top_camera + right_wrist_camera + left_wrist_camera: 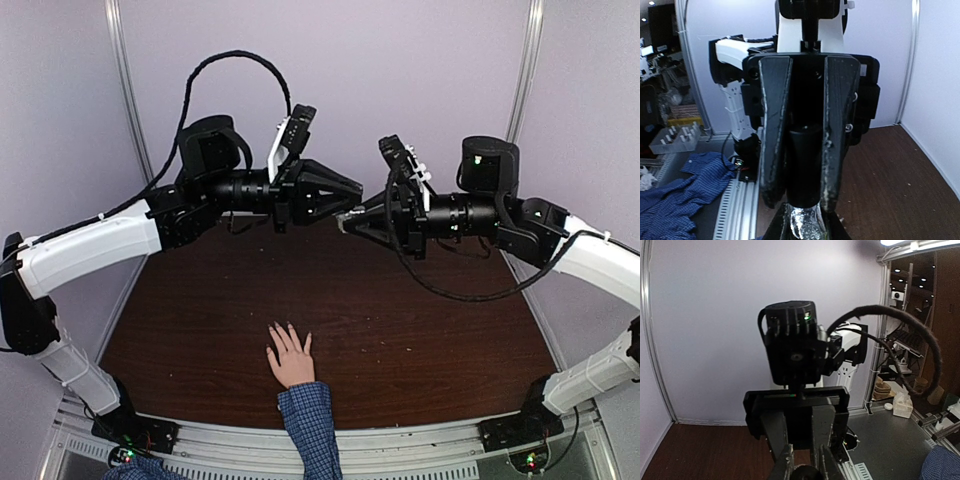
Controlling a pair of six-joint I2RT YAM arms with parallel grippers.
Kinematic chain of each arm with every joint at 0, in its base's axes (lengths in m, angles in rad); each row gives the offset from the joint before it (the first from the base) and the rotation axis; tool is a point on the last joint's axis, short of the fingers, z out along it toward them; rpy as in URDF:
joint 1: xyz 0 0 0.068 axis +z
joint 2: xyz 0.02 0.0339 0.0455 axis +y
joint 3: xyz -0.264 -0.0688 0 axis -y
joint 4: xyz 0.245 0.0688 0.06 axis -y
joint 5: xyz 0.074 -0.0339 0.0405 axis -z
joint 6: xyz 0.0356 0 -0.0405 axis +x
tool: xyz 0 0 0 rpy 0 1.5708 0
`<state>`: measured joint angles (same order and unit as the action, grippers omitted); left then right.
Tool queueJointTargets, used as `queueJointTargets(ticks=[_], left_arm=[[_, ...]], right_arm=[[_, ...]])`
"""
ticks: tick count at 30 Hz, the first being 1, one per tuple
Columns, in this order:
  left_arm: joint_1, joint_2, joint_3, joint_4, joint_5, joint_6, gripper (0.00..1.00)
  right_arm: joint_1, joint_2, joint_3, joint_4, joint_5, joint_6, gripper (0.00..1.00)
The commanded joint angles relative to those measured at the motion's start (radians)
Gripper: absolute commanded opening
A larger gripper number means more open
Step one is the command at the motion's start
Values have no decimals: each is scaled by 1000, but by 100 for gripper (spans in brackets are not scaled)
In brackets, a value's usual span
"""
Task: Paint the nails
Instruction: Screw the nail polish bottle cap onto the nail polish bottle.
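Clamping a black cap (pixel 802 160) between its fingers, the left pincer (pixel 801 201) is clenched tight. Just below the cap shows the glinting shoulder of a small bottle (pixel 805 224). Facing it nose to nose, the right pincer (pixel 806 466) is clenched too, apparently on the glinting body of that same bottle, though only a sliver of it is in view. The two meet high above the far middle of the bench (pixel 420 330). Well apart from them, at the near edge, a hand (pixel 290 362) lies flat with fingers spread and a blue checked cuff (pixel 305 405) behind it. The nails (pixel 283 331) are too small to judge for polish.

The cap looks ready to be twisted off. If either grip slips during the twist, the bottle could drop toward the bench or the hand and spill. A skewed pull could drag the brush and drip. The bottle is capped, and what it holds cannot be seen.
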<state>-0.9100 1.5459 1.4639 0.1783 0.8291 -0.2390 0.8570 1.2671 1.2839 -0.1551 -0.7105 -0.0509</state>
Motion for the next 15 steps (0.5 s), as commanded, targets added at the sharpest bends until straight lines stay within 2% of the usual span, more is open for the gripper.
queueJointTargets(ticks=[1,6,13,14,15], left_arm=[[-4,39,26,-45,213,21,0],[-3,55,46,-60,264,20,0],[36,-9,8,-67,149,26,3],[46,-24,2,-69,123,26,5],[56,-39,-3,-72,91,24,13]], right_arm=[[-26,15,46,261,-317,143,0],[-33,56,72,332,-425,213,0],[-47,42,74,172,-277,106,0],[-47,38,69,153,-240,91,0],[-49,34,65,127,-199,78,0]])
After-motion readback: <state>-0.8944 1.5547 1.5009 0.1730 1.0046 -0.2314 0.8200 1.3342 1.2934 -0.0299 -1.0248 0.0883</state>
